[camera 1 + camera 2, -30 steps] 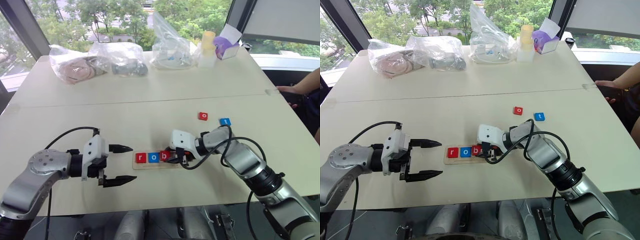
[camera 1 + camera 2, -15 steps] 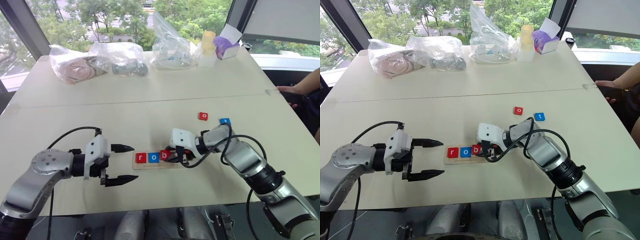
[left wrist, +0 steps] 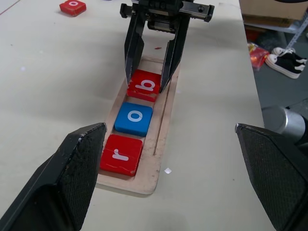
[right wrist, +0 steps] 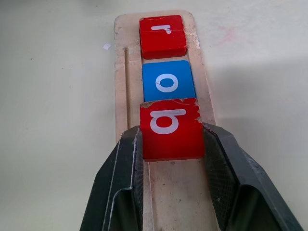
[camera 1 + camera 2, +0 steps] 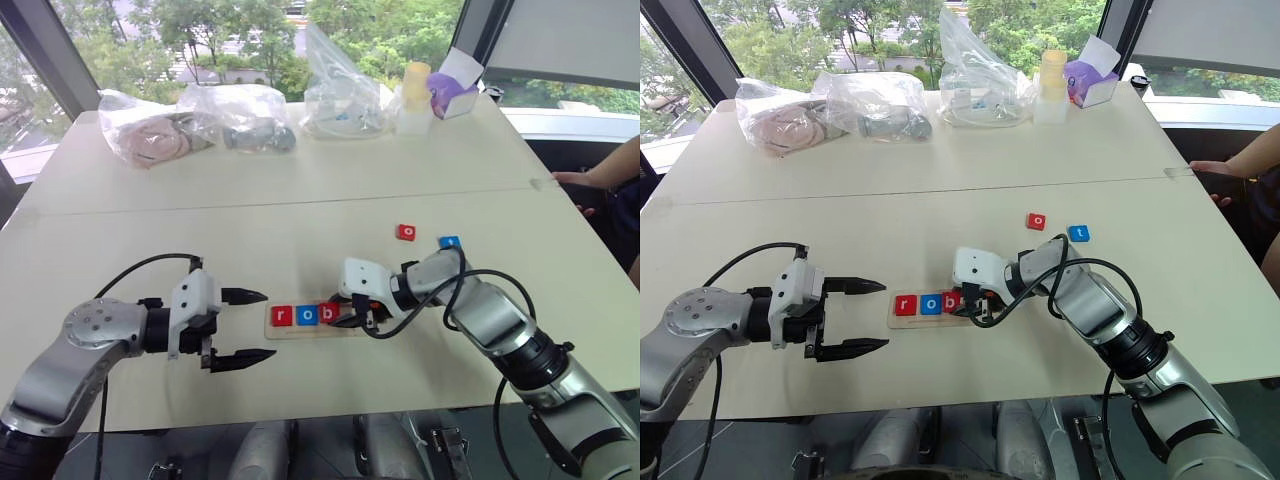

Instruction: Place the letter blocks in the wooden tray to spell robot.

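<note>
Three letter blocks now sit in the wooden tray (image 3: 161, 144): the red r (image 3: 121, 154) at the end nearest our left jaws (image 5: 243, 325), the blue o (image 3: 134, 118) next, and the red b (image 4: 171, 129) in the third slot, gripped between our right jaws (image 3: 147, 82). Over the last second almost nothing has changed: both arms keep their places, the right jaws stay closed on the b, and the left jaws stay spread wide, holding nothing, hovering just beside the r end of the tray. We read that stillness as the b being seated; in the right wrist view it lies in line with the o, touching or nearly touching it, though we cannot tell whether it rests fully flat in the slot. That would leave the word at "rob", with two slots bare behind the right jaws. The second red o (image 5: 406, 232) and the blue t (image 5: 450, 242) lie loose on the tabletop (image 5: 300, 215), well beyond the right jaws and apart from the tray. Our judgement is that the next move is to release the b without nudging it, then fetch the red o. The risk is dragging the b askew as the jaws part.
</note>
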